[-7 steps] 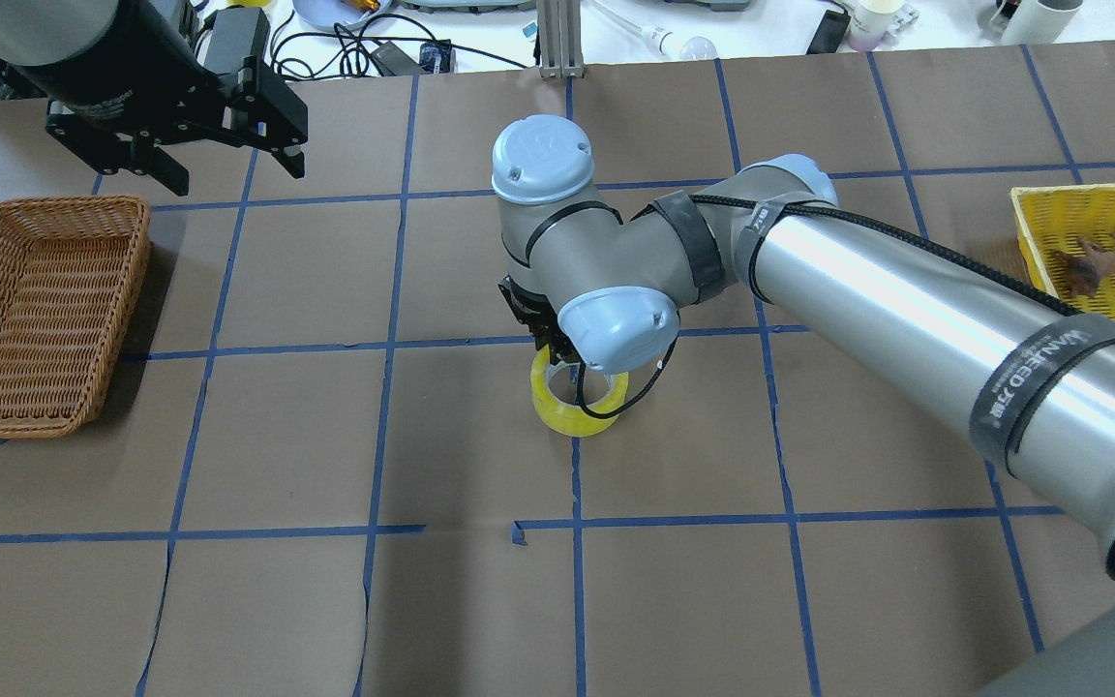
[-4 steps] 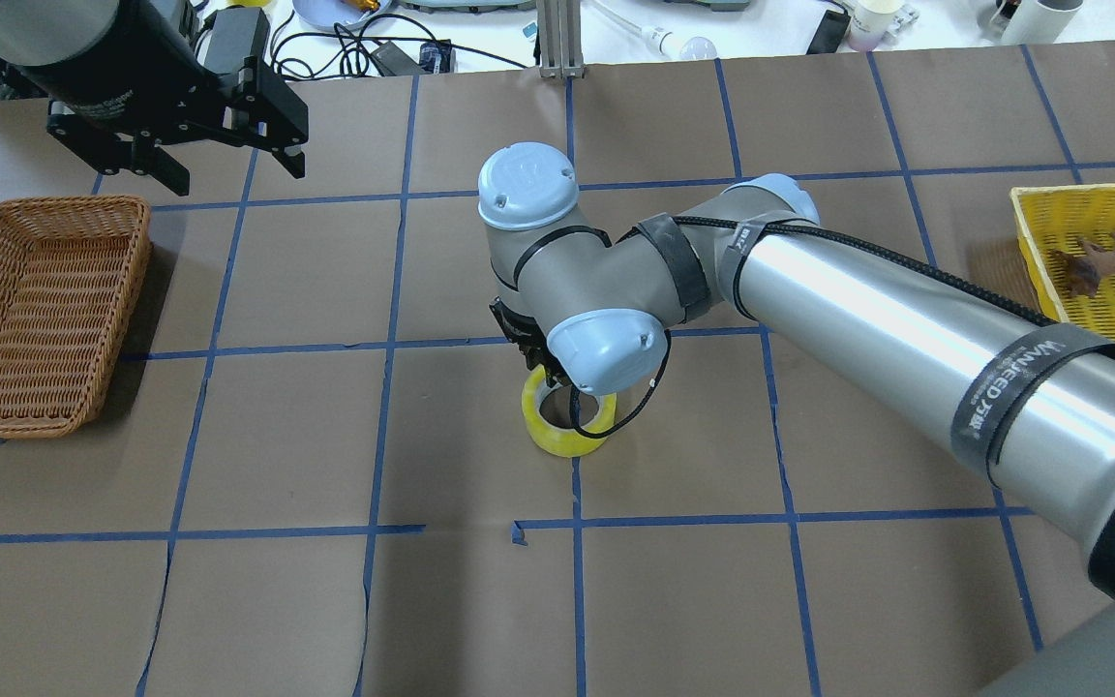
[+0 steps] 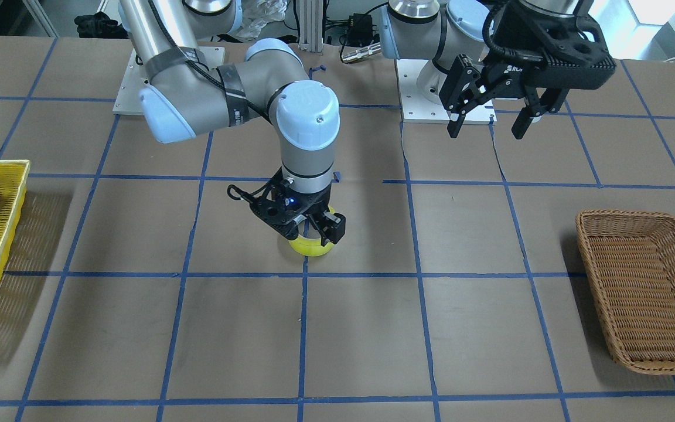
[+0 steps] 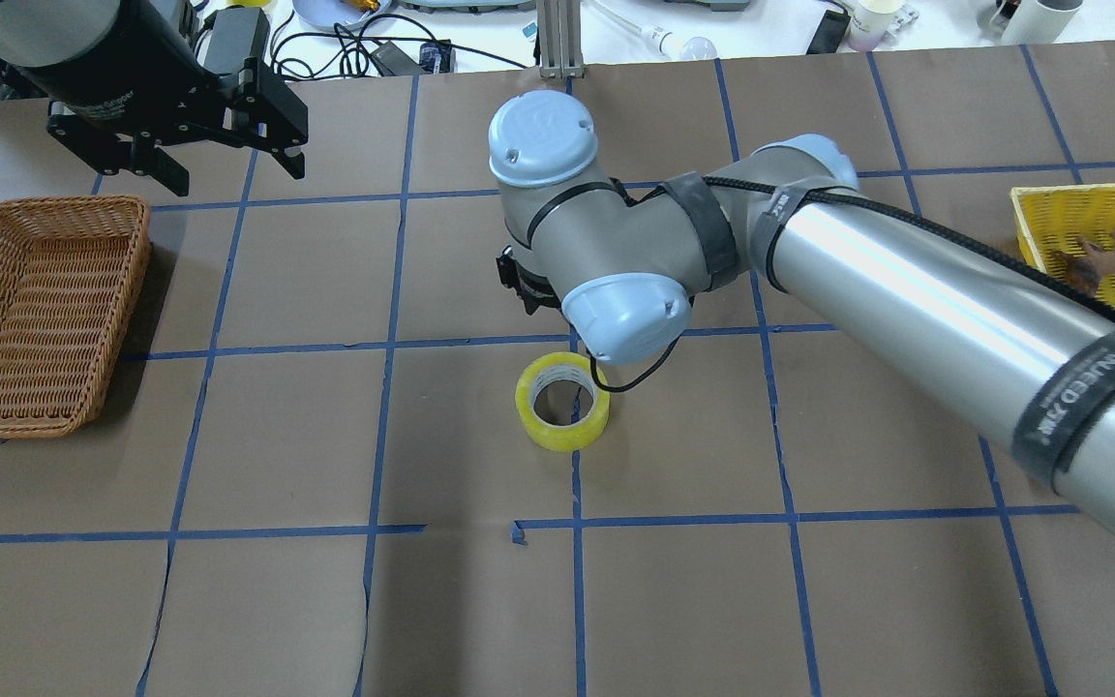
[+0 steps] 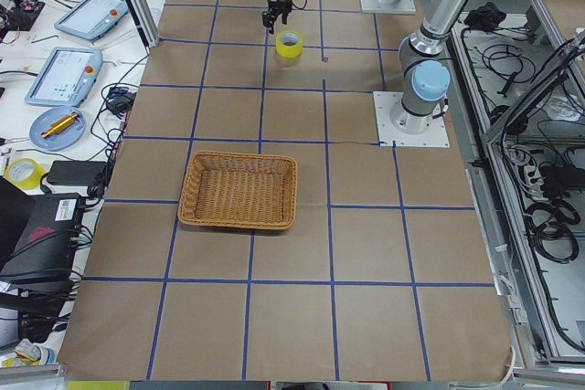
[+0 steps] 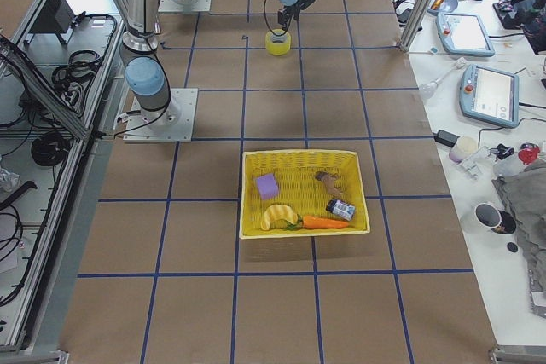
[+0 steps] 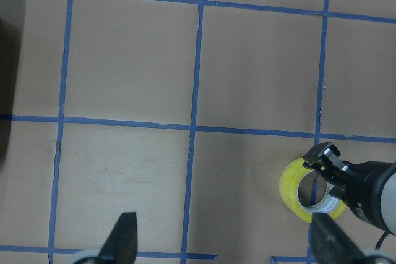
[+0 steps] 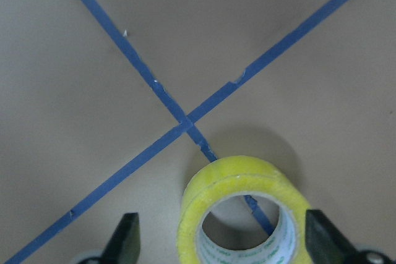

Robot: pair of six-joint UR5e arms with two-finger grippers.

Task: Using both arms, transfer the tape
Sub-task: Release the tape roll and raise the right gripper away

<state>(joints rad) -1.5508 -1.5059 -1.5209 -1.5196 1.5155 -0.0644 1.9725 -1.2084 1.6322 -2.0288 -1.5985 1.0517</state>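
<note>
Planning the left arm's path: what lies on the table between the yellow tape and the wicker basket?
In the overhead view, only brown paper with blue grid lines lies between the tape and the wicker basket.

Bright even light flooding the counter (image 4: 277,600), glare streaking the right arm (image 4: 916,290), soft shadow falling beside the basket (image 4: 35,310)

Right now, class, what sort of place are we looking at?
Likely a robotics lab: the left arm and right arm bolted onto a tape-gridded table, with a teach pendant beside it.
</note>
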